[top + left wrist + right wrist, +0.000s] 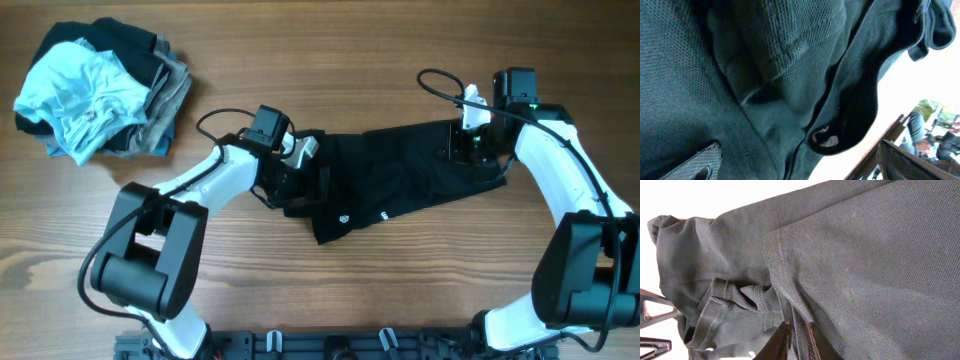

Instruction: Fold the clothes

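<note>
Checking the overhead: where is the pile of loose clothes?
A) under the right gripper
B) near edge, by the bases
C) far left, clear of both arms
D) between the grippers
C: the pile of clothes sits far left, well apart from the black garment stretched out at centre.
</note>
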